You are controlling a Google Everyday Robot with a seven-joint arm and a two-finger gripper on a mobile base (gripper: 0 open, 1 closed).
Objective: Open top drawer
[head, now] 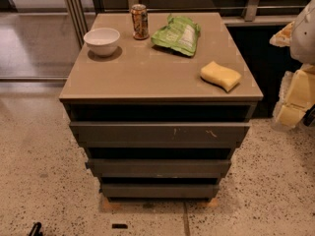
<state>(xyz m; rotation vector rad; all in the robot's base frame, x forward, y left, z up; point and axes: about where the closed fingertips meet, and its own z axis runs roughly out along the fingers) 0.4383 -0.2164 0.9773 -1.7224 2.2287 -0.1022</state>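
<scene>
The top drawer is the wide dark-grey handleless front just under the cabinet's top, with small pale scratches right of centre. None of its inside shows, and a dark gap runs above it. My arm hangs at the right edge of the camera view, to the right of the cabinet and apart from it. My gripper is the pale open fingers at its lower end, higher than the top drawer.
Two plain grey drawer fronts sit below. On the cabinet top stand a white bowl, a can, a green bag and a yellow sponge. Speckled floor lies in front, a glass wall behind left.
</scene>
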